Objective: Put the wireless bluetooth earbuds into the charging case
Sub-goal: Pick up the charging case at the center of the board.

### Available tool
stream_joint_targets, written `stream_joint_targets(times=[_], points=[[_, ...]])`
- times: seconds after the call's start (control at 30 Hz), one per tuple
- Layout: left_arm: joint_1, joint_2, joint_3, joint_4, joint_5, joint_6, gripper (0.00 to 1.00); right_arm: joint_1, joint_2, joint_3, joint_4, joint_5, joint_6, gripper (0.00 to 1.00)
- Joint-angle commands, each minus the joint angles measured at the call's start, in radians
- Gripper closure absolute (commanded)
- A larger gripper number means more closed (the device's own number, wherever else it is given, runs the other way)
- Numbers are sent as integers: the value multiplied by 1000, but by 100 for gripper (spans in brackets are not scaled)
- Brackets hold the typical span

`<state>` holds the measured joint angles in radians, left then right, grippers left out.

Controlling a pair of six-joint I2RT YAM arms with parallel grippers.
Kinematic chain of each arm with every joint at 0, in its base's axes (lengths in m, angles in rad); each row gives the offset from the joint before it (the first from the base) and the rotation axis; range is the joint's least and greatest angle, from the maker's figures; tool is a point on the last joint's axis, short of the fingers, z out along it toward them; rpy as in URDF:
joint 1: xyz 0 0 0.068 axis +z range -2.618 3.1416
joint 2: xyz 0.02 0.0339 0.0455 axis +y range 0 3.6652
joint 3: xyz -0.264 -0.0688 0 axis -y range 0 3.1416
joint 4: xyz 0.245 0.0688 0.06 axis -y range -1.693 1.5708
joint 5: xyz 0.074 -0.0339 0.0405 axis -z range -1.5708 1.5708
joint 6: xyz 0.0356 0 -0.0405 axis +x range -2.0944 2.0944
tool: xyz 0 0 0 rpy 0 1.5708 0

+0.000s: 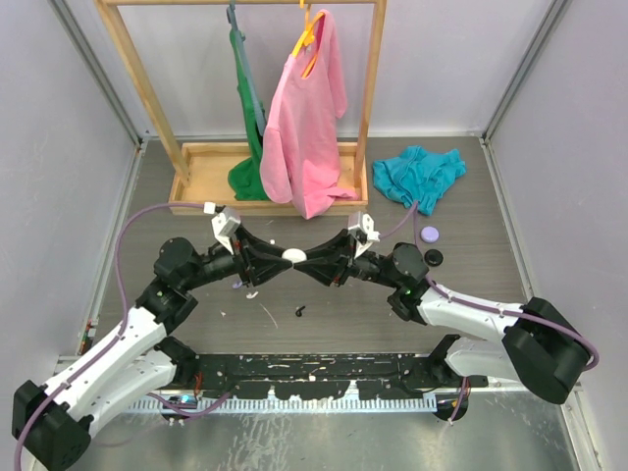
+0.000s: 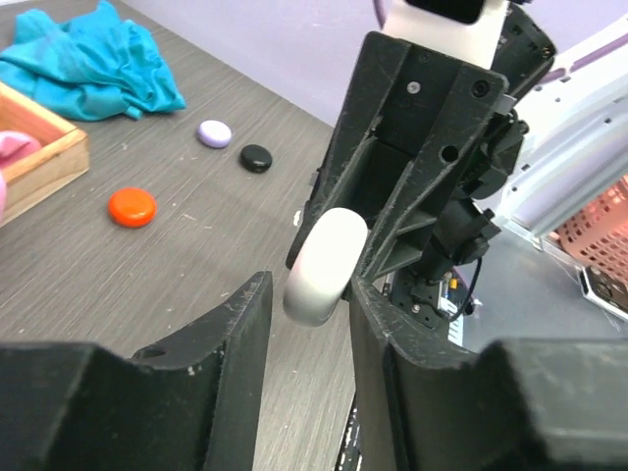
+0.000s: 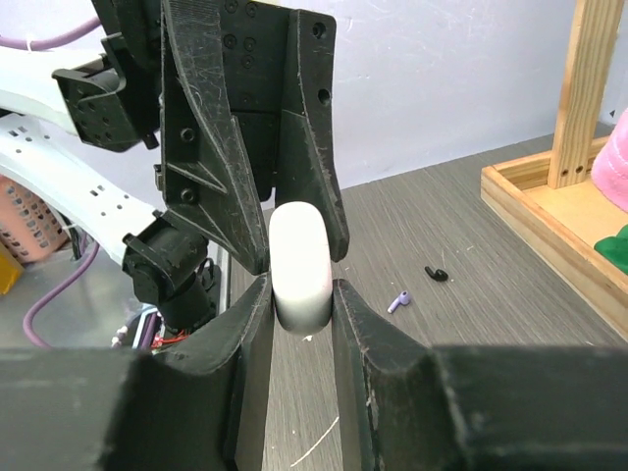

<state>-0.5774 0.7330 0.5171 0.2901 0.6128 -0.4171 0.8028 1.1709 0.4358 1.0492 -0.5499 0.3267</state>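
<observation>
White and rounded, one charging case [image 1: 293, 254] is held above the tabletop [image 1: 353, 319] between both arms. It is pinched by the fingers of the right gripper [image 3: 299, 289]. Its other end is flanked by the fingers of the left gripper [image 2: 309, 287]; whether they press it cannot be told. Three earbuds are seen on the tabletop: one lilac earbud, one black earbud and one white earbud. Three more cases are counted farther off: a lilac case [image 2: 214, 133], a black case [image 2: 256, 157] and a red case [image 2: 131, 206]. Behind, a teal cloth [image 1: 417, 175] is spread beside a wooden rack [image 1: 211, 167], on which one pink garment [image 1: 304, 128] and one green garment [image 1: 250, 108] are hung.
</observation>
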Motion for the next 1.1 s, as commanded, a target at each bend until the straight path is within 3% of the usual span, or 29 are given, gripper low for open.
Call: stream_joint_targets(times=[0.0,0.2,0.4,0.67,1.07], points=[[27,51,3,235,136,-96,65,-6,-28,0,101,-4,23,92],[31,67,22,228,180,-92,83,-33,-30,8,65,-72,18,85],[31,40,111,-47,201,44,99,-45,-62,61,-147,-132,-87,67],[31,67,230,-314,204,184,100,-44,-78,128,-354,-184,-218,51],[-4,127,310,-471,171,257,100,-44,-67,167,-341,-223,-177,43]])
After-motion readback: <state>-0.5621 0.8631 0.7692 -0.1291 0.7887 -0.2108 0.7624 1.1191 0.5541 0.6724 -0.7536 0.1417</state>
